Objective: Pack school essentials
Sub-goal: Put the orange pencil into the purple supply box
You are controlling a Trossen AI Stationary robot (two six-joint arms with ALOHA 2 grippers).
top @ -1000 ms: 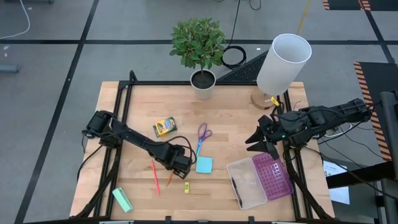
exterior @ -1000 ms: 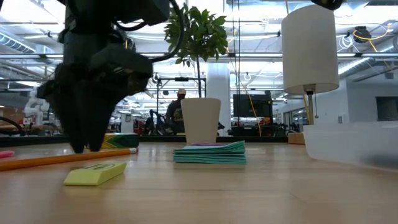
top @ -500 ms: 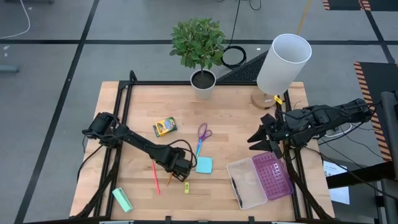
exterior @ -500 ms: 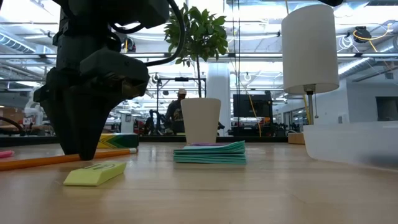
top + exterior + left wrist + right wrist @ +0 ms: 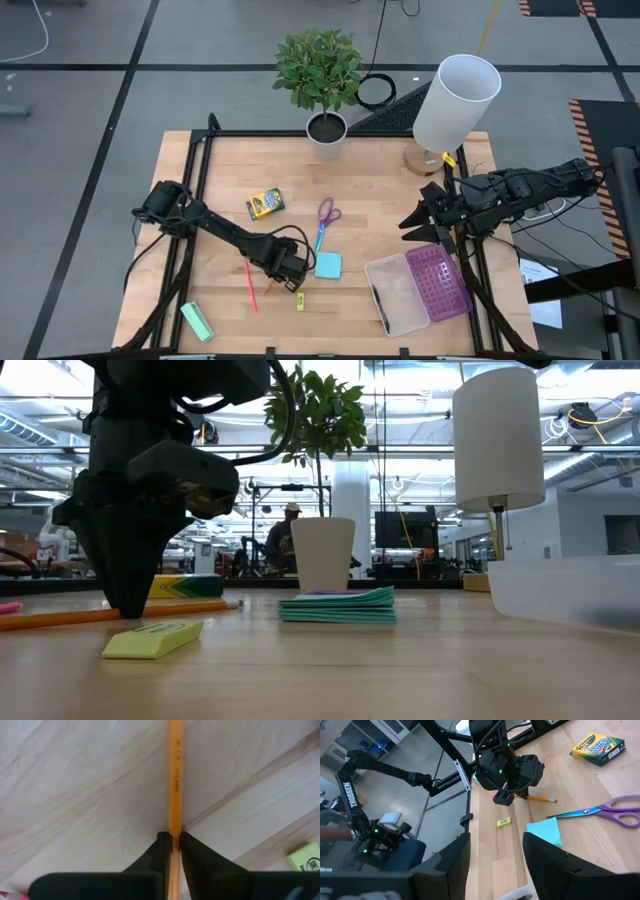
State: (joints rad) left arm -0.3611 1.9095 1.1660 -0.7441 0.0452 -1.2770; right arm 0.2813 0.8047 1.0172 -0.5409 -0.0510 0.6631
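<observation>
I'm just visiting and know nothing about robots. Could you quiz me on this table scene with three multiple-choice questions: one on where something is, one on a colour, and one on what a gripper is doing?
1. Where do the purple-handled scissors lie?
A. inside the clear plastic container
B. on the wooden table, between the yellow-green crayon box and the right arm
C. under the lamp

2. What colour is the square sticky-note pad?
A. light blue
B. red
C. white

3. What is the left gripper doing?
A. hanging open above the plant
B. holding the scissors
C. closed on the orange pencil at the table

Answers: 1 B, the high view shows them on bare wood right of the crayon box. 2 A, it shows light blue from above. 3 C, the left wrist view shows both fingers pressed against the pencil.
</observation>
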